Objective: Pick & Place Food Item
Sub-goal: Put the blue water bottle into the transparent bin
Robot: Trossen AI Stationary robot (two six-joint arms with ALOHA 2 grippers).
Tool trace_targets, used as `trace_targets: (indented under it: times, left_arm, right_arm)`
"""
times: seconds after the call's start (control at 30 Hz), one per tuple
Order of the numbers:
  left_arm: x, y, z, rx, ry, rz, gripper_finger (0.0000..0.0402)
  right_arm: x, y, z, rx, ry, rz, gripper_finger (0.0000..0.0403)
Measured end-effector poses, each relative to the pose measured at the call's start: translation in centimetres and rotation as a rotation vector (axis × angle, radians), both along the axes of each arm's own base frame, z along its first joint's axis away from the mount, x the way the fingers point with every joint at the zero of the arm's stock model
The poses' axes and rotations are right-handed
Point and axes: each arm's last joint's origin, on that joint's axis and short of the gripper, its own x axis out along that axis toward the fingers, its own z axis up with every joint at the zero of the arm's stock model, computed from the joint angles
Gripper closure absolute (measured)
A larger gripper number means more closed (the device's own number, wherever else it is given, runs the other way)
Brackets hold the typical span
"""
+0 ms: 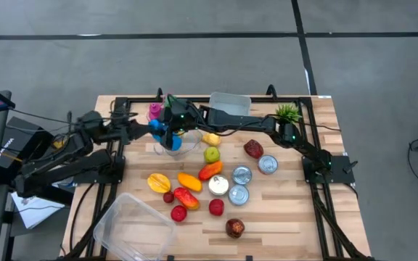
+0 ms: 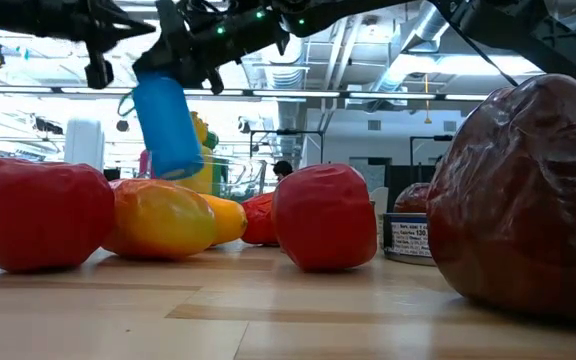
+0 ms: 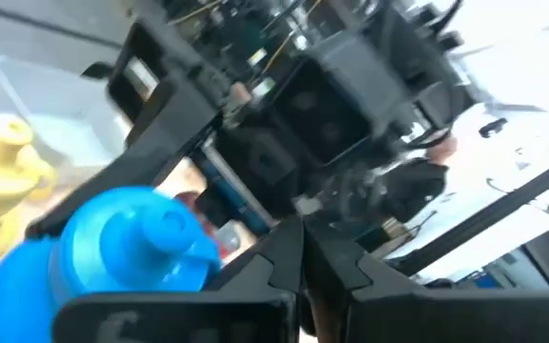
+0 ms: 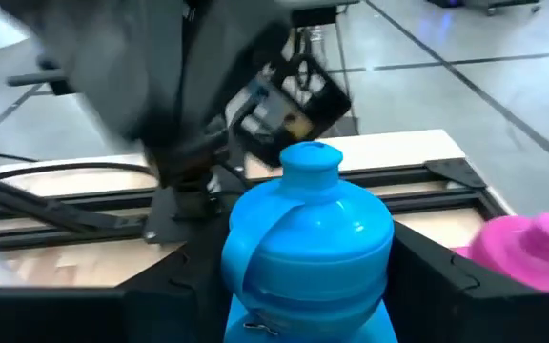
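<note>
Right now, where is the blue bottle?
The blue bottle is off the table, between the right gripper's fingers, at the back left of the table in the high view, above the clear bowl and beside the pink bottle.

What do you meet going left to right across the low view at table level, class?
Glossy red fruit → orange-yellow fruit → red apple-like fruit → labelled tin can → big dark red fruit.
</note>
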Motion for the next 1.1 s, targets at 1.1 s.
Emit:
trace_targets:
  times: [1.1]
  left_arm:
    - [-1.2, -0.7, 0.8, 0.034, -0.09, 0.0, 0.0401]
  right_arm:
    - [-21.9, -2.6, 20.7, -0.118, 0.07, 0.159, 0.0202]
